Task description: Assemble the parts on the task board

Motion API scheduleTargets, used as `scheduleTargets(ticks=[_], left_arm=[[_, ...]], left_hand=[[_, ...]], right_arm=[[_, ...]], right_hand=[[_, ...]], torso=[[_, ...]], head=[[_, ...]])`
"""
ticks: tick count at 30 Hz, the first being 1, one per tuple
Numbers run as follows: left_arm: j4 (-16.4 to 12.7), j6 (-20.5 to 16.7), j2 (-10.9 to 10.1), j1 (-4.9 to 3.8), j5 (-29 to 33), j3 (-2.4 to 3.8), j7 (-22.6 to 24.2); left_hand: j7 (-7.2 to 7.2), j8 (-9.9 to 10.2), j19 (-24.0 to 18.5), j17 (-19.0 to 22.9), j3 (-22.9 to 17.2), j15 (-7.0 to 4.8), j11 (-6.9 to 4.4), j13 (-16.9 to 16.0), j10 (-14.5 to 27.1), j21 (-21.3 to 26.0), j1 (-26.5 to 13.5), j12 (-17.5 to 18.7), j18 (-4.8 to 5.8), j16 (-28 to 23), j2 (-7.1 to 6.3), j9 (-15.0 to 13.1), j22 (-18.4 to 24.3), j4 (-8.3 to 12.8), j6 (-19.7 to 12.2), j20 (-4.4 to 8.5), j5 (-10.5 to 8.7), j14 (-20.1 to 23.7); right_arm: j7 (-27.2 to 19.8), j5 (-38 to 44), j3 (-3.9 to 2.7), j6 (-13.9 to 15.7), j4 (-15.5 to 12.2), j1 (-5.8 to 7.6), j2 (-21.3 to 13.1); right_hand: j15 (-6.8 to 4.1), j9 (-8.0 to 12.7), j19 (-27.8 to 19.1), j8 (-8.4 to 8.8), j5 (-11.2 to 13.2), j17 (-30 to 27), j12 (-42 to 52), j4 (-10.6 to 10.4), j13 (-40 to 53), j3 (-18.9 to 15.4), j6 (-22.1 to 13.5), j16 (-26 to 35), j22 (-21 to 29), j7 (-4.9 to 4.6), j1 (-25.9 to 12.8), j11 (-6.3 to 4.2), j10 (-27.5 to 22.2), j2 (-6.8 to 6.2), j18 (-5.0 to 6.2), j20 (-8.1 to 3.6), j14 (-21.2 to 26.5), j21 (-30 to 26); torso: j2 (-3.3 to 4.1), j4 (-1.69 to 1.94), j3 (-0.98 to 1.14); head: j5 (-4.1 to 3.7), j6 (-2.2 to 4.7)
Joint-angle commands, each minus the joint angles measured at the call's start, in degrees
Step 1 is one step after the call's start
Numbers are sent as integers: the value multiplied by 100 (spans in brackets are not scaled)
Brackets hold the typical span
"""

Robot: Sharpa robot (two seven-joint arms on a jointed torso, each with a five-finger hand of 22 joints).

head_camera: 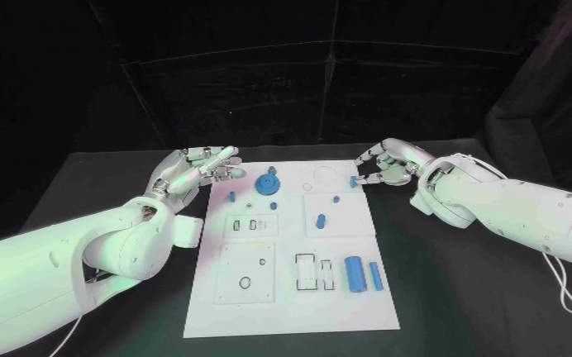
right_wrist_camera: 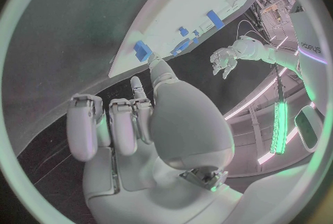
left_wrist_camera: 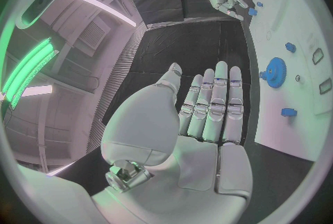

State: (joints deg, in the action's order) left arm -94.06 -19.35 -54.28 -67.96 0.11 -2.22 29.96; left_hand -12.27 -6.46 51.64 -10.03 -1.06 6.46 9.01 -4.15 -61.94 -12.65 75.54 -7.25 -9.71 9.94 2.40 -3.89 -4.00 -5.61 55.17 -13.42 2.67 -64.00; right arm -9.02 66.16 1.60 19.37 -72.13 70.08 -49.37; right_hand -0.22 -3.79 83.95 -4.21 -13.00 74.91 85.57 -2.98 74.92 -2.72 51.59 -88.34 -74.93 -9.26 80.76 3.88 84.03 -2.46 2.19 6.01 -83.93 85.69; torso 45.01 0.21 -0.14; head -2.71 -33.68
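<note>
The right robot hand [head_camera: 379,168] is reaching for a small blue part [head_camera: 354,180] at the board's [head_camera: 286,307] far right edge, the left robot hand [head_camera: 197,168] is hovering open off its far left corner, and most parts are lying loose, leaving much undone.

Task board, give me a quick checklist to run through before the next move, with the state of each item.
1. Task board flat on the table: ok.
2. Left hand free, fingers apart, at the board's far left corner: ok.
3. Right hand at the small blue part by the board's far right edge: ok.
4. Part firmly pinched by the right hand: not ok.
5. Blue gear seated on the board: ok.
6. Two blue cylinders lying loose near the right edge, not yet assembled: not ok.
</note>
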Motion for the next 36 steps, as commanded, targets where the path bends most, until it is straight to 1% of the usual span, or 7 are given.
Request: scheduleTargets(ticks=[1,7,13,23,26,30,36], left_arm=[[7,86,14,-7,-10,5,34],[34,94,27,-7,-10,5,31],[48,96,27,-6,-10,5,29],[58,107,31,-6,-10,5,20],[60,108,32,-6,-10,5,17],[62,110,30,-6,-10,5,11],[60,117,25,-6,-10,5,5]], left_hand=[[-10,21,39,-5,5,38,17,10,-41,34,12,36,-89,-21,48,8,6,35,33,-17,16,-4],[-10,21,39,-5,5,38,17,10,-41,34,12,36,-89,-21,48,8,6,35,33,-17,16,-4],[-10,21,39,-5,5,38,17,10,-41,34,12,36,-89,-21,48,8,6,35,33,-17,16,-4],[-10,21,39,-5,5,38,17,10,-41,34,12,36,-89,-21,48,8,6,35,33,-17,16,-4],[-10,21,39,-5,5,38,17,10,-41,34,12,36,-89,-21,48,8,6,35,33,-17,16,-4],[-10,21,39,-5,5,38,17,10,-41,34,12,36,-89,-21,48,8,6,35,33,-17,16,-4],[-12,24,42,-9,7,37,17,10,-47,38,7,41,-90,-26,55,7,7,39,37,-17,16,-8]], right_arm=[[-119,-74,0,-197,41,-39,44],[-147,-83,-1,-217,110,-135,119],[-173,-107,-1,-179,156,-170,154],[-194,-161,-1,-145,222,-182,218],[-188,-164,-1,-163,232,-183,233],[-163,-163,-2,-151,236,-183,241],[-149,-155,-2,-47,238,-184,230]], right_hand=[[13,5,122,22,-42,1149,-23,23,1120,-14,-53,-26,-456,-3,45,42,265,14,-1,-8,-523,-14],[16,1,122,17,-52,1156,-21,20,1121,-17,-50,-29,-458,-8,37,45,266,24,-1,-6,-524,-13],[26,-14,129,-18,-72,1172,-2,33,1137,-6,-2,-35,-471,-18,47,55,280,70,-3,0,-528,-8],[29,-51,161,-158,30,1235,72,67,1197,102,280,-59,-534,-13,71,51,335,296,-15,9,-543,21],[10,-66,169,-230,110,1249,90,84,1212,176,452,-64,-550,20,91,24,349,388,-17,-2,-546,28],[-57,-83,182,-332,355,1271,116,164,1235,391,733,-72,-578,120,208,-62,367,586,-22,-55,-551,40],[-144,-112,195,-440,561,1300,134,267,1252,632,1011,-82,-605,234,285,-161,383,749,-28,-135,-558,51]], torso=[[0,7,-7],[0,10,-6],[-5,5,-11],[-3,12,-8],[-2,9,-6],[-3,7,-6],[-6,7,-6]], head=[[6,-1],[46,-35],[36,-43],[34,-45],[35,-51],[38,-68],[37,-66]])
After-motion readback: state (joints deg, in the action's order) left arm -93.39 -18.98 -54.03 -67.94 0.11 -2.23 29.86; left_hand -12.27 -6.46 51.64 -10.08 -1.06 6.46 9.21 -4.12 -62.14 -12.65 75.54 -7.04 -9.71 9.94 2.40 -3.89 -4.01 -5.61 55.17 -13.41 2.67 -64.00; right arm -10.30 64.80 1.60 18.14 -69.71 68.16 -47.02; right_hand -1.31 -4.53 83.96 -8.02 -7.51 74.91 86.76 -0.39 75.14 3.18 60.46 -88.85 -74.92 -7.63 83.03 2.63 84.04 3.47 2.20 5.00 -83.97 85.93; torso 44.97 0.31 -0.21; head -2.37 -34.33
